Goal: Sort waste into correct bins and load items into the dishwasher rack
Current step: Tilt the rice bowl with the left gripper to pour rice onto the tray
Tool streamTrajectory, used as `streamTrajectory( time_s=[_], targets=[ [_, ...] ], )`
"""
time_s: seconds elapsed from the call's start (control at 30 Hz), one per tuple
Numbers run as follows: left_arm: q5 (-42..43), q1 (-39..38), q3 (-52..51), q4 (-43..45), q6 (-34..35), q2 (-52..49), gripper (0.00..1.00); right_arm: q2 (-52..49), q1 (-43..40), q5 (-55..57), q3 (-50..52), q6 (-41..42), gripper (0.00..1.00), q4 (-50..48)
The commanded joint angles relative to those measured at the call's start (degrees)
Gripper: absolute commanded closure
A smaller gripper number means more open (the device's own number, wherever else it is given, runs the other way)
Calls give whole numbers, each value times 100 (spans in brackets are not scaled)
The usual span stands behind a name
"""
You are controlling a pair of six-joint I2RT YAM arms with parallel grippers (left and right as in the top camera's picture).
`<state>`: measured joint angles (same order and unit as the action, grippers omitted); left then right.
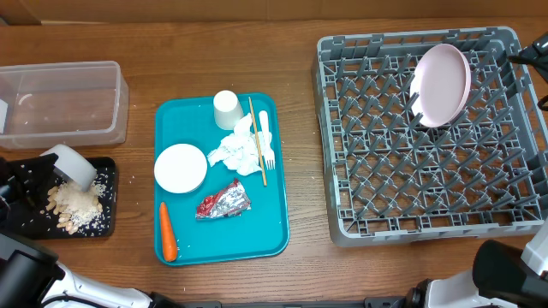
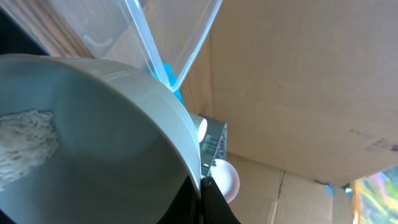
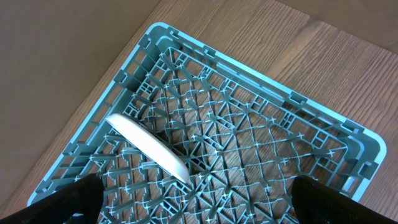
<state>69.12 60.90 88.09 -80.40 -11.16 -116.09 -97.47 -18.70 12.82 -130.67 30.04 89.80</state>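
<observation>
Overhead, the left gripper (image 1: 50, 171) was seen pinched shut on the rim of a tipped bowl (image 1: 73, 164) at the far edge of the black tray (image 1: 38, 224), with nuts and crumbs (image 1: 77, 205) piled in that tray. The plate (image 1: 441, 84) was stood on edge near the far right corner of the rack (image 1: 324, 128). The jaws of the right gripper (image 3: 205, 199) were spread wide above the rack

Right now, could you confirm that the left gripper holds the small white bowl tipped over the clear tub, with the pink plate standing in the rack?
Not quite: in the overhead view the left gripper holds the small white bowl tipped over the black tray, not the clear tub. The pink plate does stand in the rack.
</observation>
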Motion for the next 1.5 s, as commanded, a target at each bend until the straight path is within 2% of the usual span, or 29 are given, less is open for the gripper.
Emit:
streamTrajectory(
  time_s=[0.0,0.07,0.17,0.27,0.3,0.37,0.47,0.57,0.67,0.73,0.83,0.9,0.93,0.97,1.03,1.13,1.37,1.47],
  targets=[
    [308,35,-70,-33,-330,-81,96,-39,-2,-7,11,42,0,-9],
    [153,33,-70,11,-138,-81,96,-39,-2,-7,13,42,0,-9],
    [509,31,-70,-245,-782,-79,96,-39,-2,-7,13,42,0,-11],
    [-529,33,-72,291,907,-103,96,-39,-2,-7,11,44,0,-9],
    [-372,35,-72,203,772,-103,96,-39,-2,-7,13,44,0,-9],
    [85,33,-70,39,-181,-101,96,-39,-2,-7,11,42,0,-9],
    [-306,33,-74,190,612,-157,96,-39,-2,-7,13,44,0,-9],
    [151,31,-72,-44,-234,-153,96,-39,-2,-7,13,44,0,-9],
    [-262,31,-74,129,450,-179,96,-39,-2,-7,13,42,0,-9],
    [105,31,-72,48,-109,-170,96,-39,-2,-7,13,44,0,-9],
    [203,31,-72,114,-48,-181,96,-39,-2,-7,11,42,0,-9],
    [968,31,-72,-389,-1084,-179,96,-39,-2,-7,13,42,0,-9],
    [1080,31,-72,-531,-1416,-181,96,-39,-2,-7,13,42,0,-9],
    [1019,31,-72,-455,-1248,-192,96,-39,-2,-7,13,44,0,-9],
    [599,24,-72,-151,-245,-201,96,-39,-2,-7,13,42,0,-9],
    [564,37,-72,-177,-573,-197,96,-39,-2,-7,13,44,0,-9],
    [393,35,-74,-369,-431,-219,96,-39,-2,-7,13,44,0,-9],
    [396,-17,-70,-608,-763,-216,96,-39,-2,-7,11,44,0,-9]
  ],
)
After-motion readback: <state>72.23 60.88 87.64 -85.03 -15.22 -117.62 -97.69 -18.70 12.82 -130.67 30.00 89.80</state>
